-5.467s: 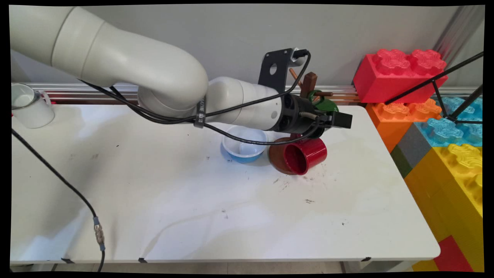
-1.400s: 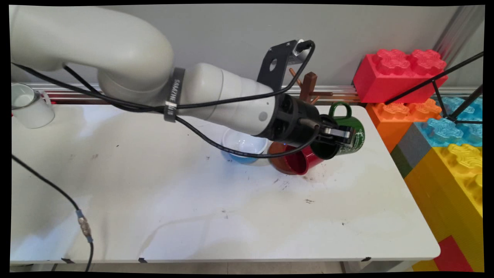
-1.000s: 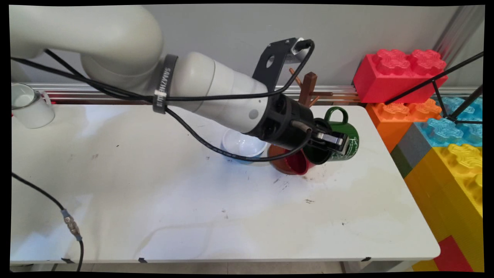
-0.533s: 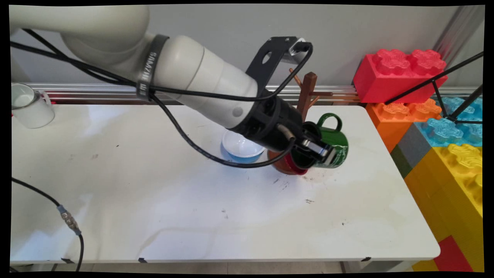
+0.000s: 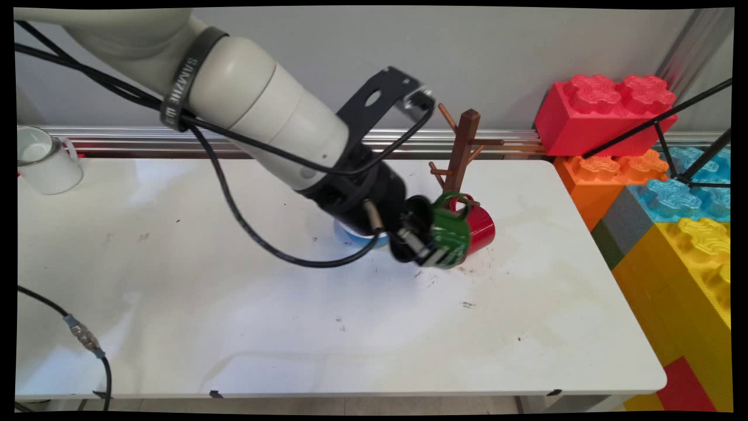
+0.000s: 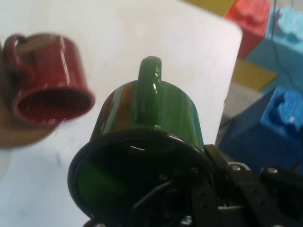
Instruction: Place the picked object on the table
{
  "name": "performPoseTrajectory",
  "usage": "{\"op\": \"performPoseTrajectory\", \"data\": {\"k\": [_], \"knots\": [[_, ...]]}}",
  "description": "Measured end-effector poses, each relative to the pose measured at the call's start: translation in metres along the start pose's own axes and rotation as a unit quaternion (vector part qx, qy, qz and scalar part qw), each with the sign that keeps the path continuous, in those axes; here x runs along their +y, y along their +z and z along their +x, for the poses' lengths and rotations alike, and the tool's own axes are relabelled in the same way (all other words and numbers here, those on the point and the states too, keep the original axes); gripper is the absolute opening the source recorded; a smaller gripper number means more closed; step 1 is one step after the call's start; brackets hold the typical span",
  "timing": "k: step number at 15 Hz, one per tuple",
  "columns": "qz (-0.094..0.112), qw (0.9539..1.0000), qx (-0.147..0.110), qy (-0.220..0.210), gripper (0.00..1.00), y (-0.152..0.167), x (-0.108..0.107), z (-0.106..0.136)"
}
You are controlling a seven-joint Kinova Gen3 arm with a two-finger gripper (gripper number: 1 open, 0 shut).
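While I am swinging the arm back toward the table's middle, the gripper (image 5: 422, 250) is clamping the green mug (image 5: 449, 231) by its rim, now carrying it off the mug tree (image 5: 463, 146), beside the red mug (image 5: 480, 227).

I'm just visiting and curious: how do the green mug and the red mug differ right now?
The green mug is held in the gripper, clear of the table; the red mug hangs from a peg of the wooden mug tree. One is green, the other red. Both are tipped sideways, handles up.
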Motion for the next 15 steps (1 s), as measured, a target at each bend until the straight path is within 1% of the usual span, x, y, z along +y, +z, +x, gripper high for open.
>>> {"op": "performPoseTrajectory", "data": {"k": [1, 4, 6, 8, 11, 15], "knots": [[0.005, 0.9999, -0.013, 0.005, 0.0, -0.001, -0.004, -0.003], [0.015, 0.9989, -0.04, 0.018, 0.0, -0.001, -0.012, -0.01], [0.025, 0.9974, -0.061, 0.028, 0.0, 0.001, -0.019, -0.016], [0.04, 0.9953, -0.082, 0.032, 0.0, 0.003, -0.027, -0.021], [0.053, 0.9924, -0.105, 0.035, 0.0, 0.008, -0.035, -0.027], [0.072, 0.986, -0.143, 0.047, 0.0, 0.023, -0.047, -0.035]]}}
